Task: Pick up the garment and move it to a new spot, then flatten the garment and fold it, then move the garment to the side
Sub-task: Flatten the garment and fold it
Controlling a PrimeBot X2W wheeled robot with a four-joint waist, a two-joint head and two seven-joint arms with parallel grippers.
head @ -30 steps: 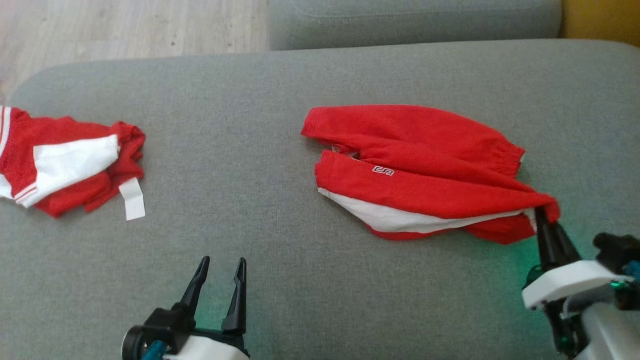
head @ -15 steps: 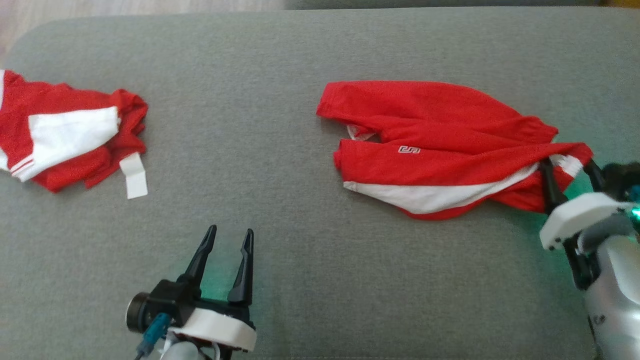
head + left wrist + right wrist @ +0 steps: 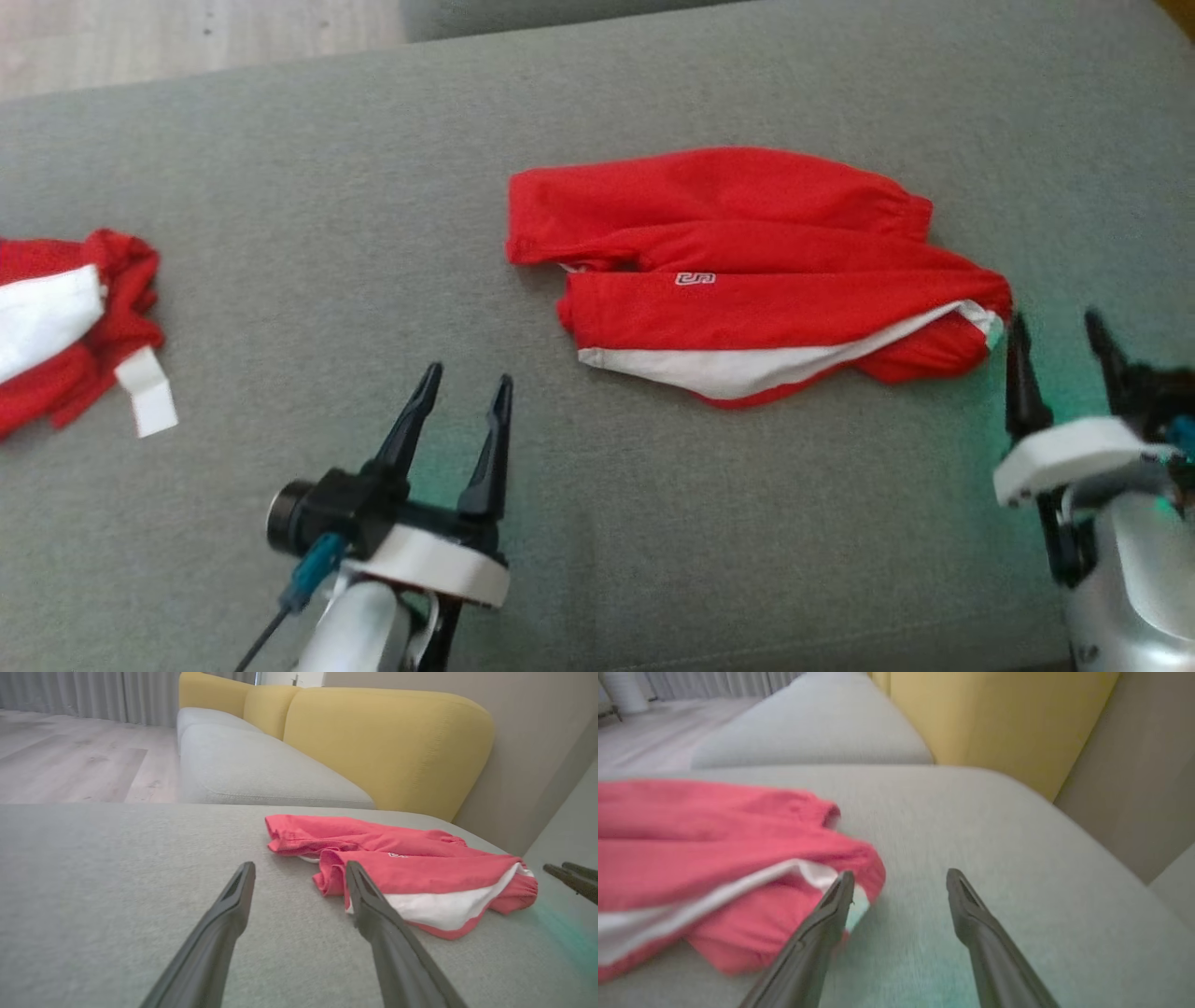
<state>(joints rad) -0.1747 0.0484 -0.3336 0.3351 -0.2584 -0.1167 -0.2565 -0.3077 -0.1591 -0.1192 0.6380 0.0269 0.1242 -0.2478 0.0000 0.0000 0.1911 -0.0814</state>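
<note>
Head view: the red garment (image 3: 747,280) lies on the grey sofa (image 3: 373,233), long way 9 to 3 o'clock. My right hand (image 3: 1055,322), open and empty, is nearer, with the cloth's end at its 11 o'clock. My left hand (image 3: 469,375) is open too.

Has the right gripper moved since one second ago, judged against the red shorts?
Yes. The right gripper, earlier shut on the right corner of the red shorts, has opened and moved off it to the right.
</note>
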